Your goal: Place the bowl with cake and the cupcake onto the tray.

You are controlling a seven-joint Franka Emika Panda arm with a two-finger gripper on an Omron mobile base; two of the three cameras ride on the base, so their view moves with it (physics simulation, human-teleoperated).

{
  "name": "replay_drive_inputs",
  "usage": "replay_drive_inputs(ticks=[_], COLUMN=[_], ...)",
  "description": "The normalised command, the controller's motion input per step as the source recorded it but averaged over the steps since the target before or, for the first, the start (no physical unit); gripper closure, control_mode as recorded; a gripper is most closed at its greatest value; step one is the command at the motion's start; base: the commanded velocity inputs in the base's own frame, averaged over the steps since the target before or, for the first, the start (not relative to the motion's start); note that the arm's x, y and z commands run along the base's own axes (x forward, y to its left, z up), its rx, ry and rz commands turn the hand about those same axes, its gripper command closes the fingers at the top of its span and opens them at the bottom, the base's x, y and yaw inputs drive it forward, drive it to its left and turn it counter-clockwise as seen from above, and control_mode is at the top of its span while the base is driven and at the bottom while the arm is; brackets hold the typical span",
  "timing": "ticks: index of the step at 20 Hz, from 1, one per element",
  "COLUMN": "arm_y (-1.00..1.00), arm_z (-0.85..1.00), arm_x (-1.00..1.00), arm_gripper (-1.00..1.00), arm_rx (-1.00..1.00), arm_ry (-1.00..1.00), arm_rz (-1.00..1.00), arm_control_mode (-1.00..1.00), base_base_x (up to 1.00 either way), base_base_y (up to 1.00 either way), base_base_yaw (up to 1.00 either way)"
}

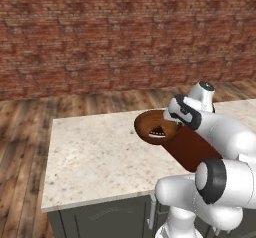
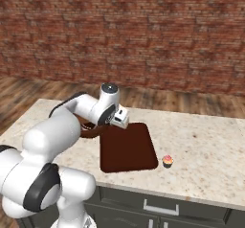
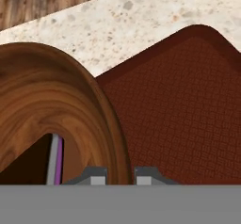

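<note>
White arm bent forward, claw clamped on bowl rim.

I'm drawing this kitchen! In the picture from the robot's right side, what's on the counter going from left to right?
Bowl → pincer gripping its rim → tray → cupcake.

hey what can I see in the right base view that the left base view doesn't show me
Right base view alone: the cupcake on the counter just right of the tray, and the tray's whole outline.

Left base view alone: the inside of the bowl with the cake in it.

Both: the counter, the tray, the brick wall, and the arm reaching to the bowl's rim at the tray's edge.
</note>
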Motion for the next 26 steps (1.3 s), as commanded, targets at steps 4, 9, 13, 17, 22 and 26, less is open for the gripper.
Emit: replay_drive_inputs(ticks=[4,9,13,17,22,26], arm_y=[-0.94,-0.56,-0.34,-0.26,-0.31,-0.08], arm_z=[-0.09,-0.28,-0.32,-0.26,-0.23,-0.03], arm_x=[0.07,0.17,0.11,0.04,0.05,0.01], arm_gripper=[1.00,1.00,1.00,1.00,1.00,-1.00], arm_rx=[0.07,0.03,0.02,0.00,0.00,0.00], arm_ry=[0.00,0.00,-0.01,-0.02,-0.05,-0.01], arm_rz=[-0.11,-0.03,0.00,0.00,0.00,0.00], arm_control_mode=[-1.00,-1.00,-1.00,-1.00,-1.00,-1.00], base_base_x=[0.00,0.00,0.00,0.00,0.00,0.00], base_base_y=[0.00,0.00,0.00,0.00,0.00,0.00], base_base_yaw=[0.00,0.00,0.00,0.00,0.00,0.00])
